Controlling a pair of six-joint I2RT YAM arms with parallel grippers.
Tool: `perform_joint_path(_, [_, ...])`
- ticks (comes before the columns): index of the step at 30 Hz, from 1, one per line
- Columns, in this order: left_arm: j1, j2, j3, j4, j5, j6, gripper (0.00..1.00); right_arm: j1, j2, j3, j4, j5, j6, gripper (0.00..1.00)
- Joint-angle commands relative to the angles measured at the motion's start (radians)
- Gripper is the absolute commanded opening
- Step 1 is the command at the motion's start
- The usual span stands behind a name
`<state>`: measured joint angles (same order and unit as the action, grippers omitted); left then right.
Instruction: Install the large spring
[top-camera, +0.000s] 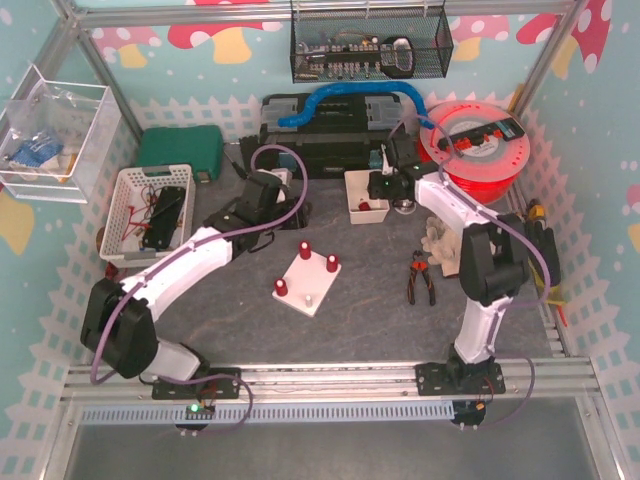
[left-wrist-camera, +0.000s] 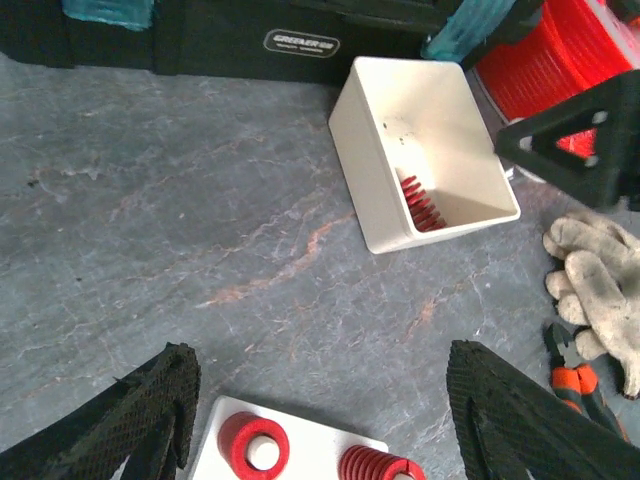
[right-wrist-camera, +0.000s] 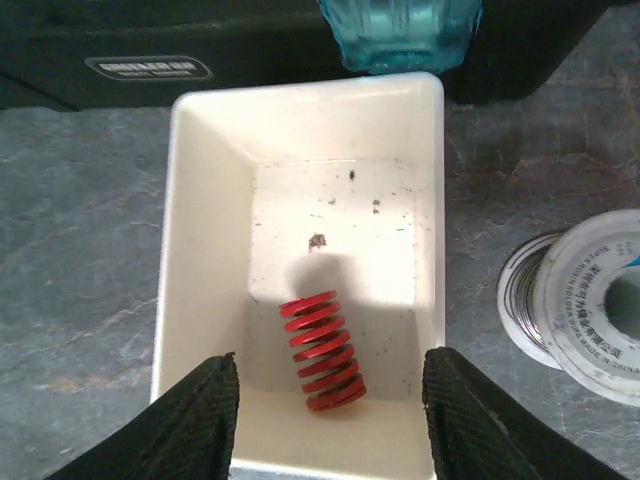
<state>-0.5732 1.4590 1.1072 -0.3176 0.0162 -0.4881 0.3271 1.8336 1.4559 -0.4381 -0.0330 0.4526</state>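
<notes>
The large red spring (right-wrist-camera: 322, 350) lies on its side in a small white bin (right-wrist-camera: 200, 250), also seen in the left wrist view (left-wrist-camera: 418, 205). My right gripper (right-wrist-camera: 330, 365) is open and hovers just above the bin (top-camera: 354, 185), one finger on each side of the spring, not touching it. A white plate (top-camera: 316, 283) at mid-table carries three red springs on pegs (top-camera: 305, 248) and one bare peg (top-camera: 309, 297). My left gripper (left-wrist-camera: 322, 360) is open and empty, above the plate's far edge (left-wrist-camera: 300, 445), left of the bin.
A black toolbox (top-camera: 320, 125) stands behind the bin, a red filament spool (top-camera: 480, 150) to its right. A solder spool (right-wrist-camera: 590, 305) sits just right of the bin. A work glove (top-camera: 437, 245) and pliers (top-camera: 420, 280) lie at right. A white basket (top-camera: 150, 210) is at left.
</notes>
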Motion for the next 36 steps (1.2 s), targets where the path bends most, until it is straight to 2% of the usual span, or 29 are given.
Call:
perform_joint_path(1, [0.016, -0.038, -0.014, -0.028, -0.002, -0.027, 0.7, -0.003, 0.122, 0.152, -0.188, 0.036, -0.007, 0.53])
perform_joint_path(6, [0.016, -0.058, -0.032, -0.028, -0.006, -0.023, 0.71, -0.003, 0.292, 0.359, -0.378, 0.078, -0.032, 0.56])
perform_joint_path(13, [0.019, -0.096, -0.06, -0.036, -0.023, -0.017, 0.73, -0.003, 0.394, 0.508, -0.462, 0.006, -0.042, 0.58])
perform_joint_path(17, [0.028, -0.105, -0.067, -0.04, -0.027, -0.015, 0.74, -0.002, 0.408, 0.527, -0.51, -0.019, -0.084, 0.6])
perform_joint_path(24, [0.034, -0.096, -0.065, -0.041, -0.033, -0.014, 0.75, 0.001, 0.407, 0.547, -0.499, -0.06, -0.147, 0.55])
perform_joint_path(30, [0.035, -0.082, -0.052, -0.04, -0.029, -0.018, 0.75, 0.001, 0.442, 0.556, -0.505, -0.118, -0.209, 0.55])
perform_joint_path(36, [0.033, -0.079, -0.044, -0.041, -0.025, -0.019, 0.76, 0.001, 0.507, 0.616, -0.539, -0.108, -0.227, 0.58])
